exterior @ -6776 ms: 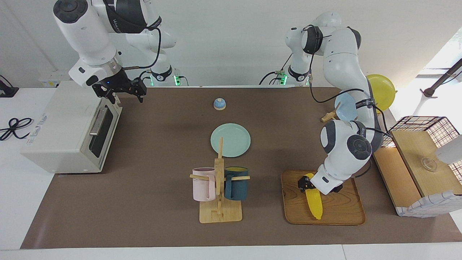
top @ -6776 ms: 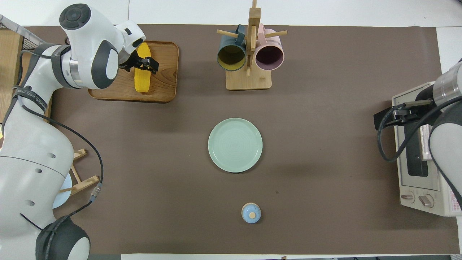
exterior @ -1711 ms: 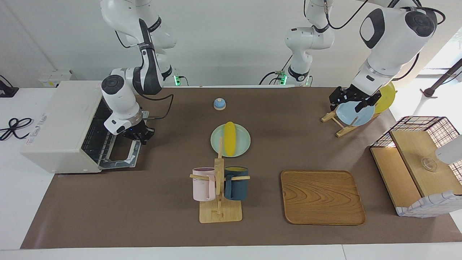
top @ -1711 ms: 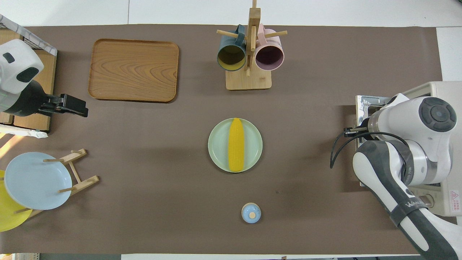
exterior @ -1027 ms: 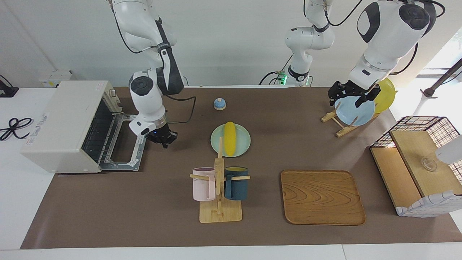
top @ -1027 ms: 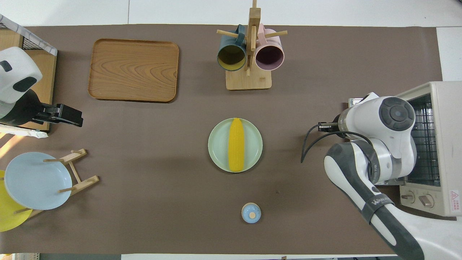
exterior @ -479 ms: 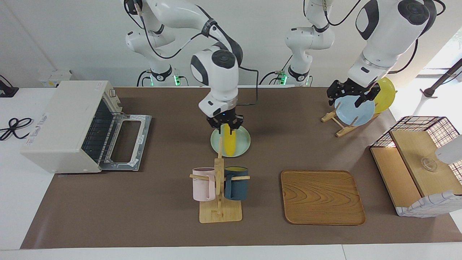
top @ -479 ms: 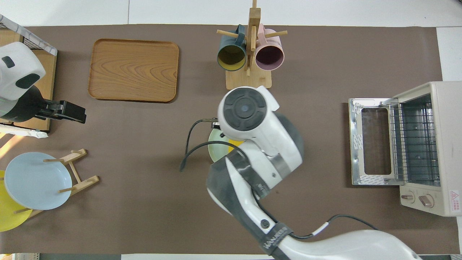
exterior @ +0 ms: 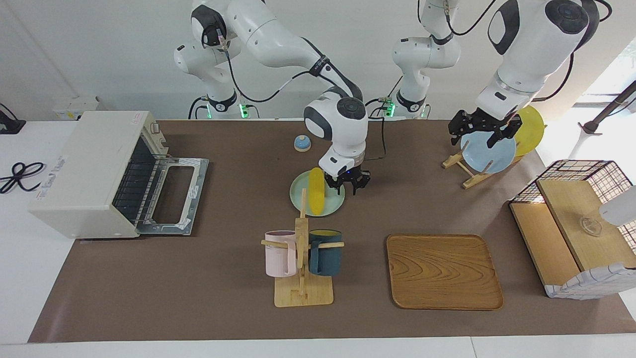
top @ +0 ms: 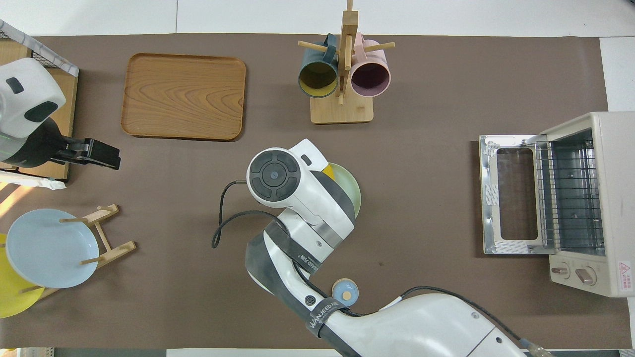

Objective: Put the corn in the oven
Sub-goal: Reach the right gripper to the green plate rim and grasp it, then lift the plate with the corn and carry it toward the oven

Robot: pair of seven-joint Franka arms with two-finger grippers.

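The yellow corn lies lengthwise on the pale green plate in the middle of the table; in the overhead view only its tip shows beside my right wrist. My right gripper hangs low over the plate's edge toward the left arm's end, beside the corn, open and holding nothing. The off-white oven stands at the right arm's end with its door dropped open and the wire rack showing. My left gripper waits open high between the tray and the plate rack.
A wooden mug rack with a pink and a dark blue mug stands farther from the robots than the plate. A wooden tray lies beside it. A small blue bell, a plate rack and a wire basket also stand here.
My right arm swung from the oven's open door to the green plate, passed over the corn and now sits beside it, its fingers half open. The left arm rose from the tray and moved to between the tray and the plate rack.
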